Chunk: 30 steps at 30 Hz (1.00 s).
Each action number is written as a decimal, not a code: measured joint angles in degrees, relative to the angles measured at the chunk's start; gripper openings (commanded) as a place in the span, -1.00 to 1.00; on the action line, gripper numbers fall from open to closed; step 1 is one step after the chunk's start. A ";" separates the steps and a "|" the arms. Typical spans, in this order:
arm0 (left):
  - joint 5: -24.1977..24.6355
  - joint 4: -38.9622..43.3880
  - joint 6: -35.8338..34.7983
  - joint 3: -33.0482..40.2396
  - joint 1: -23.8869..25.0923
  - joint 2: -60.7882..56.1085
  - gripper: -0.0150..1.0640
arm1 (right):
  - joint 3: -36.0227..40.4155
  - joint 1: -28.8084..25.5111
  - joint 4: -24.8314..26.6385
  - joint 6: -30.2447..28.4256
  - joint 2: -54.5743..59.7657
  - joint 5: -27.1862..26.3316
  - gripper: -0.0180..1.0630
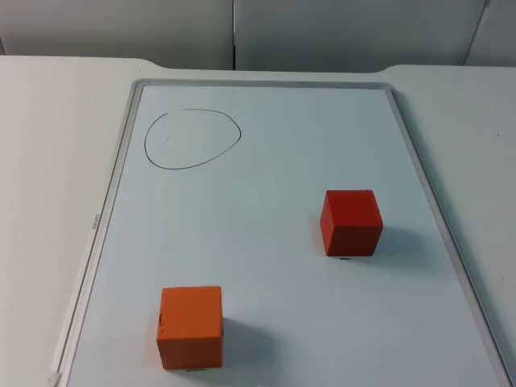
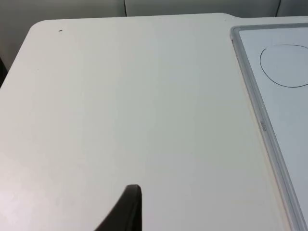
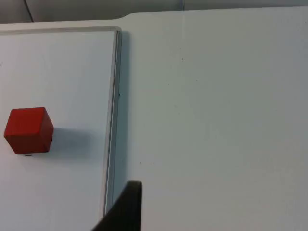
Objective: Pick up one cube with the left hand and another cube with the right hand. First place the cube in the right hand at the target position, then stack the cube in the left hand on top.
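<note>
Cubes look hard, light and flat-sided — easy to pinch by two opposite faces — the orange cube (image 1: 190, 325) near the board's (image 1: 266, 161) front, the red cube (image 1: 351, 222) toward its right; whether either gripper is open, I cannot tell.

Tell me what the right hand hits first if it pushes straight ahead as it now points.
Probably nothing but bare white table. In its wrist view the fingertip sits just outside the whiteboard frame, and the red cube lies off to the side on the board.
</note>
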 measured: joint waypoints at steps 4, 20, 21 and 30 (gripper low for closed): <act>0.00 0.00 0.00 0.00 0.00 0.00 0.97 | -1.01 0.00 1.24 -1.87 -0.10 0.00 0.98; 0.00 0.00 0.00 0.00 0.00 0.00 0.97 | -24.80 0.00 17.36 -17.53 33.20 -6.17 0.97; 0.00 0.00 0.00 0.00 0.00 0.00 0.97 | -27.40 0.00 19.80 -18.74 37.67 -6.17 0.96; 0.00 0.00 0.00 0.00 0.00 0.00 0.97 | -42.68 6.28 21.20 -17.35 68.70 -5.36 0.96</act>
